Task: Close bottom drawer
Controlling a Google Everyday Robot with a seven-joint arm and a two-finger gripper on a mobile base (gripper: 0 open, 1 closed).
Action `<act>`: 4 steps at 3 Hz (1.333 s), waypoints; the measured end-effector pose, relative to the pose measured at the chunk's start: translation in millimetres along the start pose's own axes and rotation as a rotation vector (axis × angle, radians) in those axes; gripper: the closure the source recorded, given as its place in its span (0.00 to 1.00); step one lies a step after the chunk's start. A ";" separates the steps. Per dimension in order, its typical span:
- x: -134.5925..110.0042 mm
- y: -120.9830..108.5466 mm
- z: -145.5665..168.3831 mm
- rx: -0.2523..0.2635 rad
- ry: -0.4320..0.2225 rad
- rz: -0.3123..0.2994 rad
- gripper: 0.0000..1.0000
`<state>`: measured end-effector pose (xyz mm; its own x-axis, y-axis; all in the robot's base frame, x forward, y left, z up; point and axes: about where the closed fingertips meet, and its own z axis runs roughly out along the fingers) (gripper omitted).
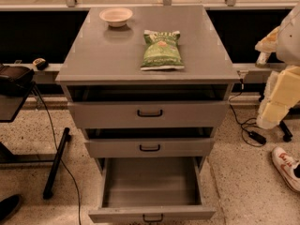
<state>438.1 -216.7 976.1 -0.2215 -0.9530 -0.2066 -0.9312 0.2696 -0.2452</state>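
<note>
Bottom drawer [151,184] is sitting pulled far out, at the foot of the grey cabinet, with its tray showing empty and its slim front panel running along the lower edge of the frame. Its small black loop handle [153,217] is sitting at the panel's centre, just above the frame edge. Middle drawer [149,147] and top drawer [149,112] are also standing slightly ajar above it; neither is the target.

Tool [266,45] is hanging at the right edge of the frame, level with the cabinet's surface [108,50], well apart from the bottom drawer and touching nothing. It's fully open.

Handling call: the metal drawer is looking stiff and, being empty, fairly light, probably riding on slides. No grasp is needed, so I'm leaning toward a flat push on the front panel near the handle. I'm keeping it centred so the drawer isn't racking in its slides, and avoiding the thin top lip.

Green chip bag [162,49] and bowl [116,16] are resting on the surface, out of the way. A shoe [286,165] is showing on the floor to the right, clear of the drawer's path.
</note>
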 end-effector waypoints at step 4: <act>4.7 117.8 147.4 -0.213 -0.304 0.000 0.00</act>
<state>370.1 -169.1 806.7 -0.1555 -0.8595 -0.4869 -0.9776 0.2045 -0.0488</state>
